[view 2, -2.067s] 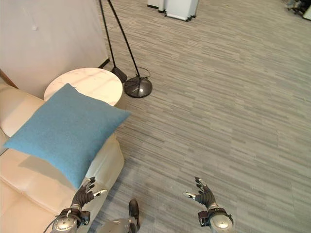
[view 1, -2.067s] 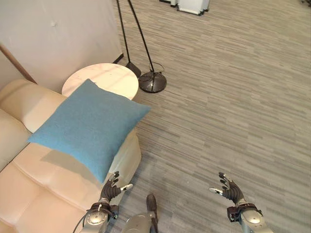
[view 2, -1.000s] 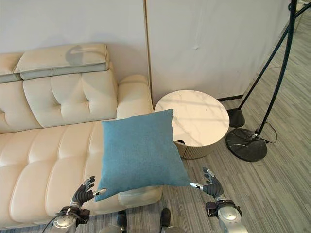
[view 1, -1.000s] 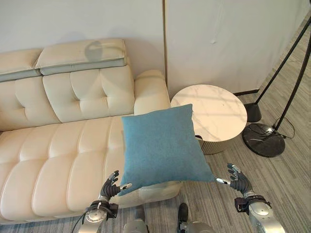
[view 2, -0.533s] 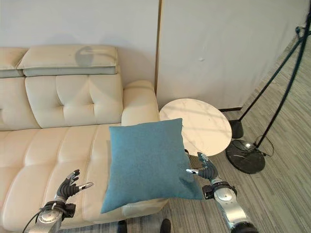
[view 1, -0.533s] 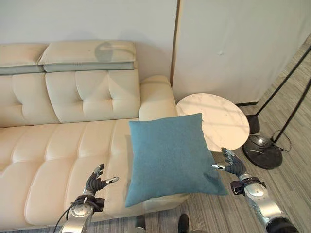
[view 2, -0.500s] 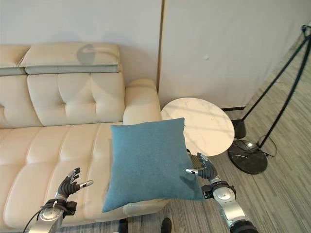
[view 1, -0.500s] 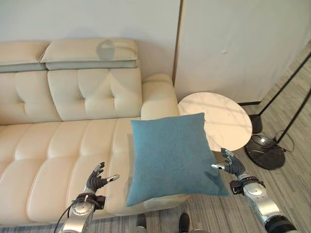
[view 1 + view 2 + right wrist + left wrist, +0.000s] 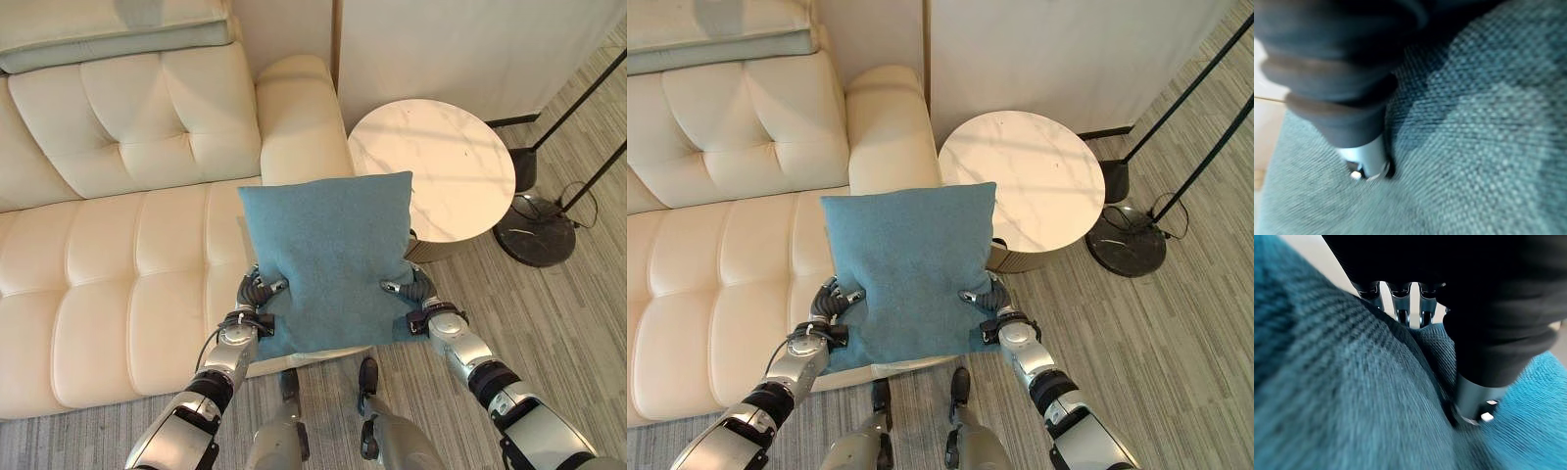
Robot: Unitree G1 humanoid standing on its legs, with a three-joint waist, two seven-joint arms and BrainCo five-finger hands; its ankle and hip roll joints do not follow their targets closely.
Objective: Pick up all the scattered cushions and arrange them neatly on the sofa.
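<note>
cushion: your teal square cushion (image 9: 328, 257) is held up between both hands, over the front edge of the cream sofa (image 9: 118, 245), at its armrest end.
left hand: your left hand (image 9: 257, 294) grips the cushion's lower left edge; fingers nearly straight behind it, thumb on the front face, pressed into the fabric, which bulges round it in the left wrist view.
right hand: your right hand (image 9: 414, 292) clamps the lower right edge; thumb (image 9: 1364, 159) digs a dent into the weave, the other fingers wrap behind the cushion.
cushion vs fingers: cushion rises above both thumbs, its bottom edge hangs just below your fingers.
surroundings: round marble side table (image 9: 436, 166) sits past the right-hand fingers, beside the armrest; floor lamp base (image 9: 537, 233) is further right on the grey floor.
</note>
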